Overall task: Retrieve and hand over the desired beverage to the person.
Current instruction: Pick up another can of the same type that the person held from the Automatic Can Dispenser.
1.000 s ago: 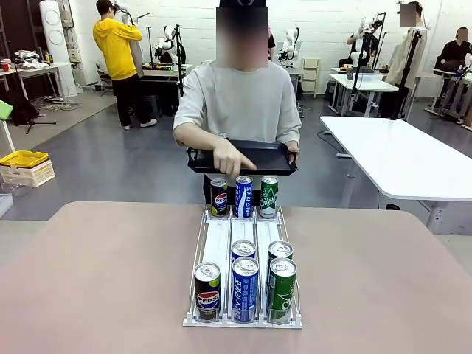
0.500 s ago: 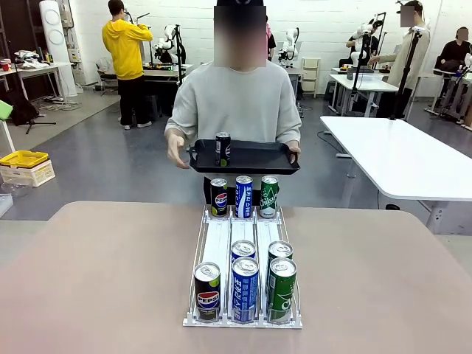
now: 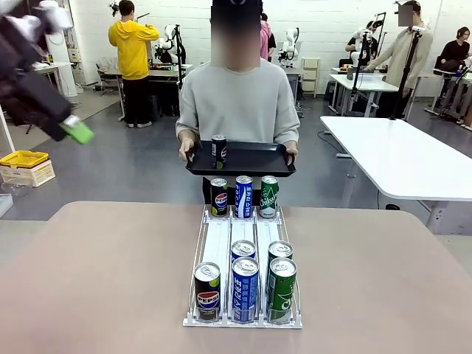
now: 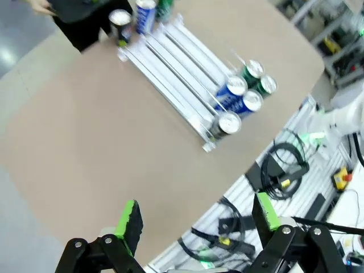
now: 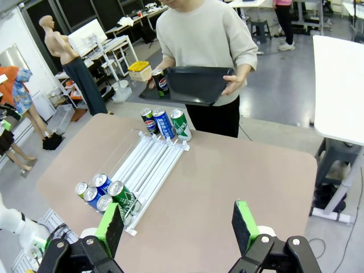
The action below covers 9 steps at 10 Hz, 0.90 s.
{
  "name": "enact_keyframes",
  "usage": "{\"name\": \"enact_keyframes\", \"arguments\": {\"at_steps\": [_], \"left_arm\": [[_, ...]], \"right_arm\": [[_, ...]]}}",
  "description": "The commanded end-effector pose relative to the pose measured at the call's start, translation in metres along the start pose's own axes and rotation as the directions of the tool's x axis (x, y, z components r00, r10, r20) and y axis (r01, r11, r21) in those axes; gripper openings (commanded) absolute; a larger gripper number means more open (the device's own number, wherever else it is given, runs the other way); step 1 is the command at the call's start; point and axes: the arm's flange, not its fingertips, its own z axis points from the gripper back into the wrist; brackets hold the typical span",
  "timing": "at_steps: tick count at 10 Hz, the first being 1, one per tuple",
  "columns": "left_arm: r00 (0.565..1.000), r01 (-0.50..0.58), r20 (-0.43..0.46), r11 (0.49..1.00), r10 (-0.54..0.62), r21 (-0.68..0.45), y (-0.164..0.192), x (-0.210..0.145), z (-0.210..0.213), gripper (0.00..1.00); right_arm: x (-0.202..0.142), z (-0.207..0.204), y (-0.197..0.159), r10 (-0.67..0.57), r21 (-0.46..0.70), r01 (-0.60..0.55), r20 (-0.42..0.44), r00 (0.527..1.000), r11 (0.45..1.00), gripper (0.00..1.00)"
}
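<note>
The left gripper (image 4: 196, 219) is spread wide, its green pads well apart and nothing between them. In the front view it shows blurred, high up and far off to the left of the rack (image 3: 218, 243). Its own wrist view looks down on the tabletop (image 3: 110, 280), with the rack well ahead of the fingers. The right gripper (image 5: 178, 223) is also spread wide and pinches nothing. It hangs above the tabletop, well apart from the rack and off the rack's right side.

The rack is white, with three lanes running from the robot's side toward the far side. At its near end a near dark cola can (image 3: 208, 293) stands in the left lane. Two near blue cans (image 3: 245, 289) stand one behind the other in the middle lane, and two near green cans (image 3: 281, 290) likewise in the right lane. At the rack's far end stand three more, one per lane: a far dark cola can (image 3: 219, 197), a far blue can (image 3: 243, 196) and a far green can (image 3: 268, 196).

Just beyond the rack's far end stands the person (image 3: 240, 103), holding a black tray (image 3: 254, 158) level by both short sides, higher than the rack. On the tray, toward its left end and roughly in line with the rack's left lane, a tray can (image 3: 219, 150) stands upright. It is dark and bears the same round mark as the rack's dark cola cans.
</note>
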Motion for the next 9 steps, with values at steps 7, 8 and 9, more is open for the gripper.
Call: {"name": "enact_keyframes", "arguments": {"at_steps": [7, 8, 9], "left_arm": [[0.914, -0.358, -0.044, 0.852, 0.403, 0.382, -0.161, 0.071, -0.161, 1.0], [0.902, -0.386, -0.039, 0.844, 0.43, 0.373, -0.169, 0.076, -0.177, 1.0], [0.895, -0.385, -0.075, 0.846, 0.44, 0.368, -0.172, 0.081, -0.189, 1.0]], "right_arm": [[-0.001, -0.002, -0.001, 0.006, 0.023, -0.006, 0.009, 1.0, 1.0, 1.0], [-0.001, -0.002, -0.001, 0.006, 0.023, -0.006, 0.009, 1.0, 1.0, 1.0], [-0.001, -0.002, -0.001, 0.006, 0.023, -0.006, 0.009, 1.0, 1.0, 1.0]]}}
